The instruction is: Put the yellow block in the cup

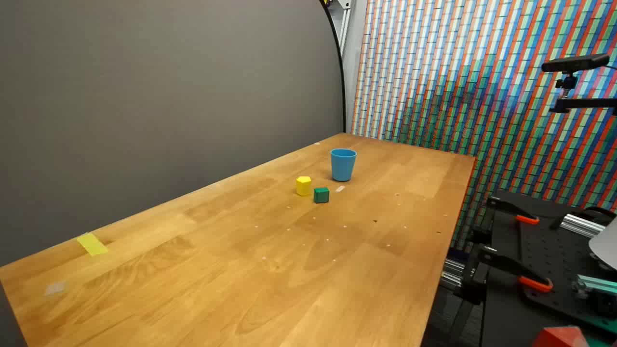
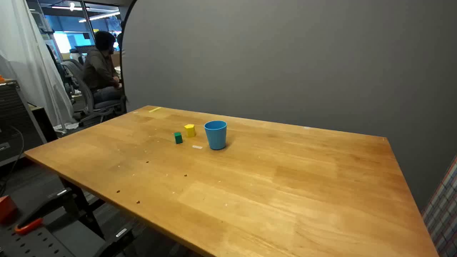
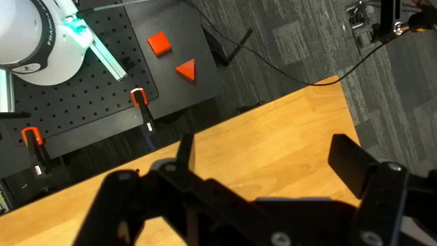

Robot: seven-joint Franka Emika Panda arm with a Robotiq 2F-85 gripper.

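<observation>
Gripper (image 3: 265, 153) spread wide, holding nothing; it is high over the table's edge by the robot base, far from the green block (image 1: 321, 195) and the yellow block (image 1: 303, 186).

In the wrist view you can read one word, "FRANKA", in pale capitals on the dark band (image 3: 47, 42) that curves round the white robot base (image 3: 17, 27); it runs upward. Faint marks farther up the band are too blurred for you to read. The oval badge (image 3: 27, 68) on that band bears a dark mark too small to make out. In an exterior view, pale labels (image 2: 62, 192) sit on black clamps (image 2: 48, 210), too small for you to read.
</observation>
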